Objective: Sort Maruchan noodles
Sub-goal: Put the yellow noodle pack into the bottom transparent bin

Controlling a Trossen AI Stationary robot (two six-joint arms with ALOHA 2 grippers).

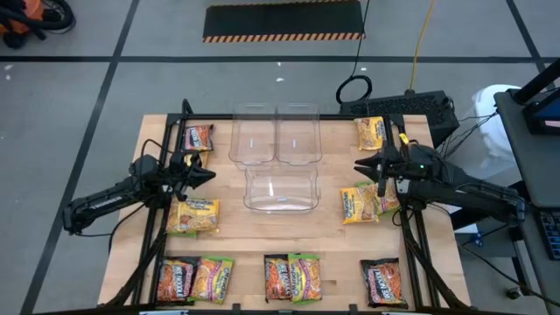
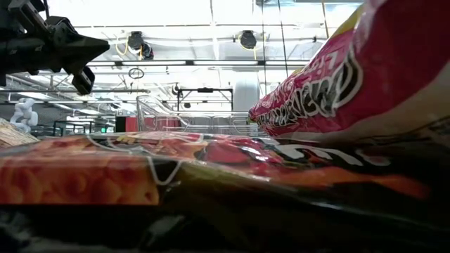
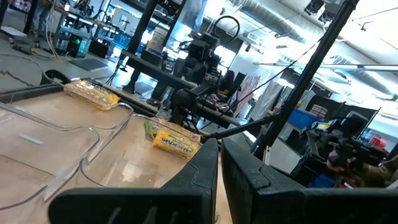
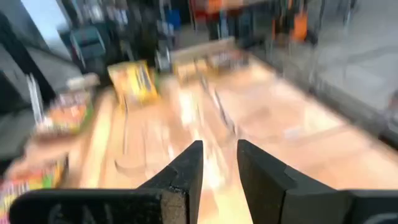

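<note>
Counting twelve noodle packets around my tabletop edges | three clear bins mid-table | left pincer nearly closed, empty | right pincer slightly parted, empty.

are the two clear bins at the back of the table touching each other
Touching, as far as the high view shows: the left back bin and the right back bin sit side by side with their inner walls meeting, no wood visible between them.
</note>
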